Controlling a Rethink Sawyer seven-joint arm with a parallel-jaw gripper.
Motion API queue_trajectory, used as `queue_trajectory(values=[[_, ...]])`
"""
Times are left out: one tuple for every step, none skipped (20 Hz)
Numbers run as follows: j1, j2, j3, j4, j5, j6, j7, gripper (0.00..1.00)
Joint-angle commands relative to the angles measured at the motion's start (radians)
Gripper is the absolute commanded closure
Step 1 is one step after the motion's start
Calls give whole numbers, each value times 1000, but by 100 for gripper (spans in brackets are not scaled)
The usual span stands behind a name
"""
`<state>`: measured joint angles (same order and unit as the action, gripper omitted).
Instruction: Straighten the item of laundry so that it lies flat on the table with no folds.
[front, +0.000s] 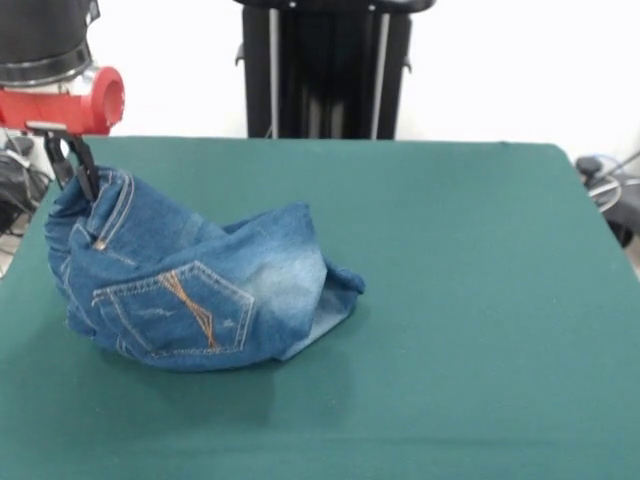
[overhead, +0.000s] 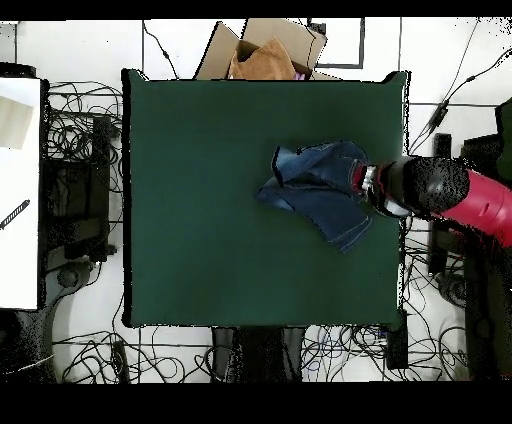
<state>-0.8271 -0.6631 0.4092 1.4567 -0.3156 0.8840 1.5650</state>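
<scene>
Jeans (front: 190, 295) bunched on green table (front: 450, 300), waistband clamped in end effector (front: 80, 178); no legible writing.

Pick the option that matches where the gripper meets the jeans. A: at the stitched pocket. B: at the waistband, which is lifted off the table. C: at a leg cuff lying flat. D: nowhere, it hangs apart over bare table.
B: the gripper pinches the jeans at the raised waistband edge, with the rest slumped on the table.

Only the bunched jeans (front: 190, 290) obstruct the table (front: 470, 300); the green surface beside them lies open.
</scene>
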Motion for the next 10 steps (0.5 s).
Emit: queue_trajectory(values=[[-15,-107,96,-34,-34,157,-287,100],[-17,-118,98,-30,-32,165,-283,100],[-17,-139,98,-23,-28,181,-275,100],[-18,-151,98,-20,-26,189,-271,100],[-16,-170,96,-19,-25,201,-268,100],[-16,-180,96,-19,-24,208,-267,100],[-17,-201,92,-14,-18,222,-265,100],[-18,-215,91,-10,-12,231,-264,100],[-20,-242,88,5,1,244,-259,100],[-21,-256,88,12,7,249,-257,100]])
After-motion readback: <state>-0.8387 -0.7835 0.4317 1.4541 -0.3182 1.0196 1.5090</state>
